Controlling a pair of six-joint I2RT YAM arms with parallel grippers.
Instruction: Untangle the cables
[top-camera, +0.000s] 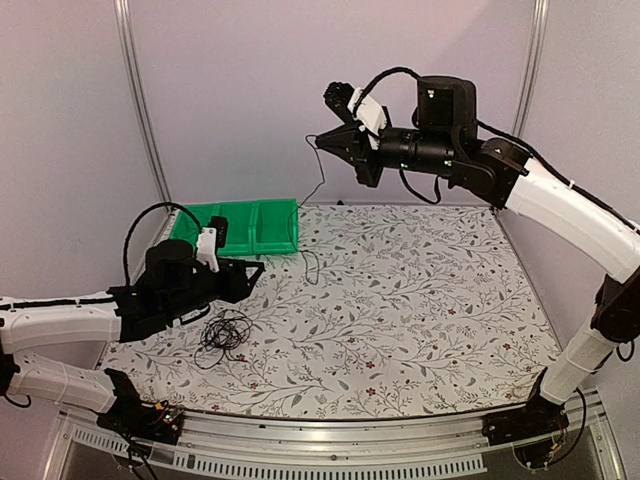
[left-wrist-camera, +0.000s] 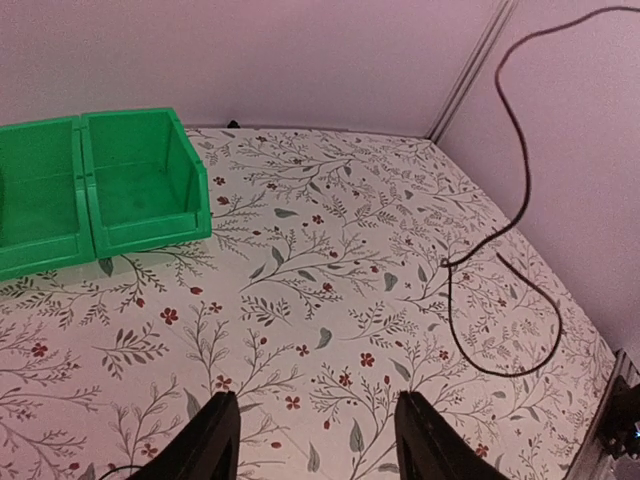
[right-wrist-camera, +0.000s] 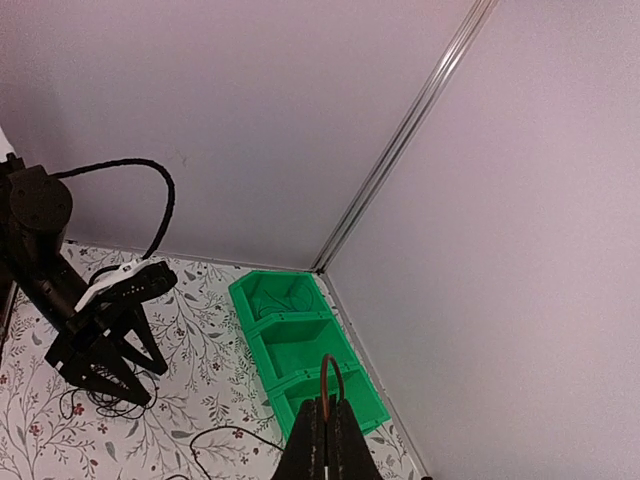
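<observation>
A wiry bundle of thin black cables (top-camera: 224, 333) lies on the flowered table near the left arm. One cable (top-camera: 321, 186) hangs apart from it, pinched high above the table by my right gripper (top-camera: 320, 140). In the right wrist view the right gripper (right-wrist-camera: 325, 405) is shut on a small loop of that cable (right-wrist-camera: 331, 375). The same cable (left-wrist-camera: 521, 190) hangs down at the right of the left wrist view and loops on the table. My left gripper (top-camera: 253, 271) hovers just beyond the bundle. It (left-wrist-camera: 315, 397) stands open with nothing between its fingers.
A row of green bins (top-camera: 250, 225) stands at the back left by the wall; the bin nearest the corner (right-wrist-camera: 285, 295) holds a thin black wire. The purple walls close in the table at the back and both sides.
</observation>
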